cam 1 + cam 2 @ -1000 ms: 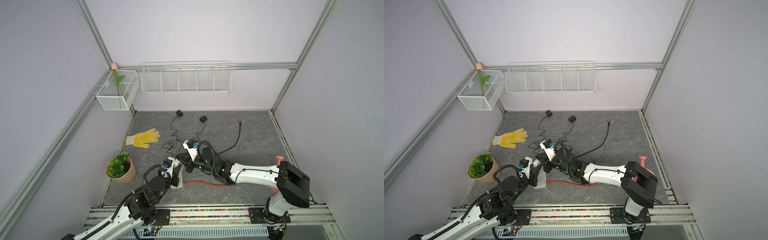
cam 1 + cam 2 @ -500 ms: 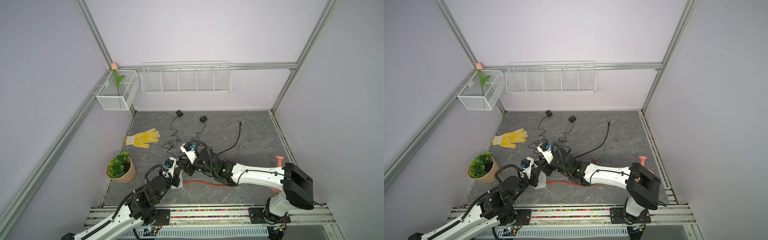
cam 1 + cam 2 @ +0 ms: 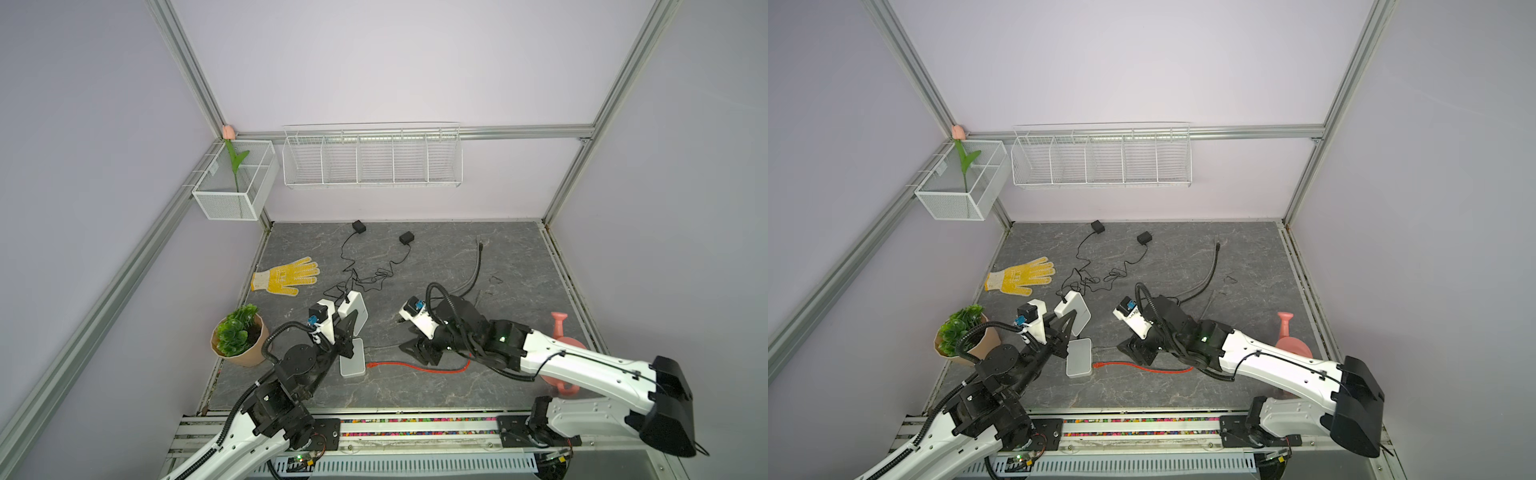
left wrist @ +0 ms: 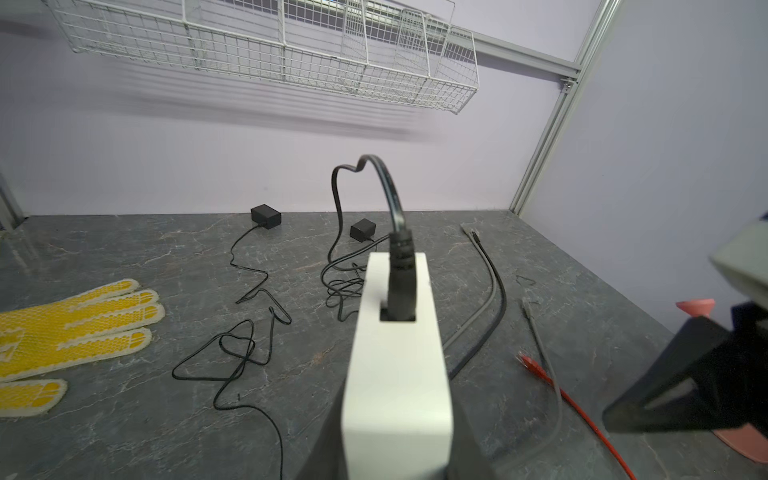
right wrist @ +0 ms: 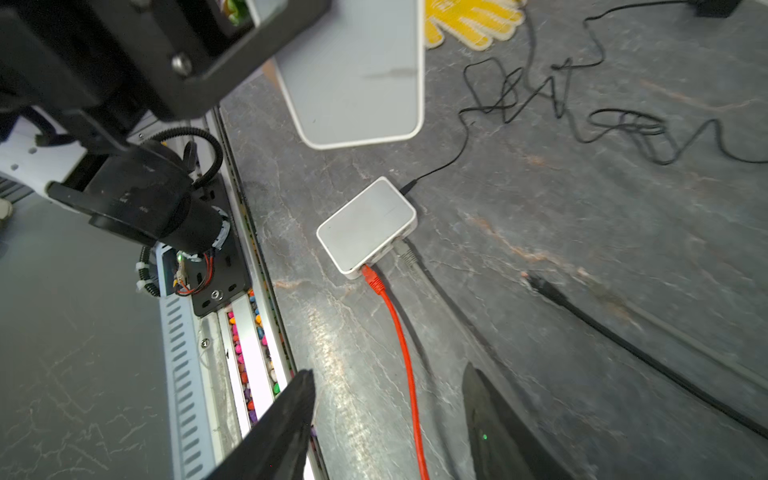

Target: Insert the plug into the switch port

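Risks dragging the ribbed black plug (image 4: 401,270), seated in the end slot, out through pull from the stiff, arched cord (image 4: 386,183), or slipping the smooth white plastic switch (image 4: 395,374) from the clenched left claw (image 3: 349,328) holding it above the marbled grey desk (image 3: 519,257). Hovers the released, empty right claw (image 5: 386,376) over a thin red cable (image 5: 376,284) near a second small rounded box (image 5: 365,226).

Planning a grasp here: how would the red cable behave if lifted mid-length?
Probably floppy: the red cable lies in a loose curve on the table, so it would likely sag beside the grip. Its plug sits in the small white switch, so lifting may drag that light-looking box along.
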Controlling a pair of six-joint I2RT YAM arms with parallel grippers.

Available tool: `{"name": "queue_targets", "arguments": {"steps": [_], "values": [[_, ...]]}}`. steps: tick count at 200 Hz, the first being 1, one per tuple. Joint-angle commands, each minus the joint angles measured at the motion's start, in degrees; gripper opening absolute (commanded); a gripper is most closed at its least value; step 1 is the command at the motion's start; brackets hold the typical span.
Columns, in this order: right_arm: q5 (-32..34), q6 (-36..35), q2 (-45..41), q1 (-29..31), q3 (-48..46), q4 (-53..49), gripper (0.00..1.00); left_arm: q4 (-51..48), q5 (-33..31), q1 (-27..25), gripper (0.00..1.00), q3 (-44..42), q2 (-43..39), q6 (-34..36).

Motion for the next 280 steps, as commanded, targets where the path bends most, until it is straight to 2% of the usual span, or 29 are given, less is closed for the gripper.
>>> {"name": "queue_targets", "arguments": {"steps": [1,27,46,60,79,120,139,168,213,244,280], "values": [[-3.64,-5.58,-0.94,-5.91,0.88,-3.36,0.56,0.76,5.59,0.23,0.00,2.39,1.55,-1.88],[-11.64,-12.78,4.99,-12.25,5.65,-6.01,0.56,-0.62,12.05,0.33,0.00,4.24,2.79,-2.34],[-18.24,-21.22,12.48,-15.83,10.87,-12.67,0.56,-2.44,16.00,0.39,0.00,5.55,3.52,-2.67],[-20.71,-26.69,18.31,-18.16,14.30,-17.41,0.56,-3.61,18.12,0.50,0.00,5.95,3.75,-3.36],[-20.46,-31.74,24.10,-19.87,16.82,-19.50,0.56,-4.63,19.32,0.66,0.00,5.72,3.59,-4.87],[-15.16,-36.07,32.52,-22.30,19.55,-12.73,0.59,-4.38,23.22,3.27,0.00,4.04,4.53,-8.44],[-13.22,-37.58,36.48,-22.88,21.62,-10.61,0.59,-3.65,26.26,6.80,0.00,3.83,5.03,-9.91],[-11.15,-39.78,42.01,-23.01,24.59,-8.25,0.59,-0.62,34.20,14.07,0.00,3.10,7.90,-13.08],[-9.09,-40.17,46.96,-23.45,28.43,-9.18,0.58,3.54,42.46,22.64,0.00,4.97,21.89,-14.94],[-8.89,-38.93,45.17,-23.99,26.24,-6.92,0.58,9.95,50.42,29.09,0.00,6.19,38.57,-16.98],[-9.74,-39.82,46.18,-24.16,26.64,-8.20,0.58,12.32,57.90,31.81,0.00,11.26,50.68,-15.99]]}}
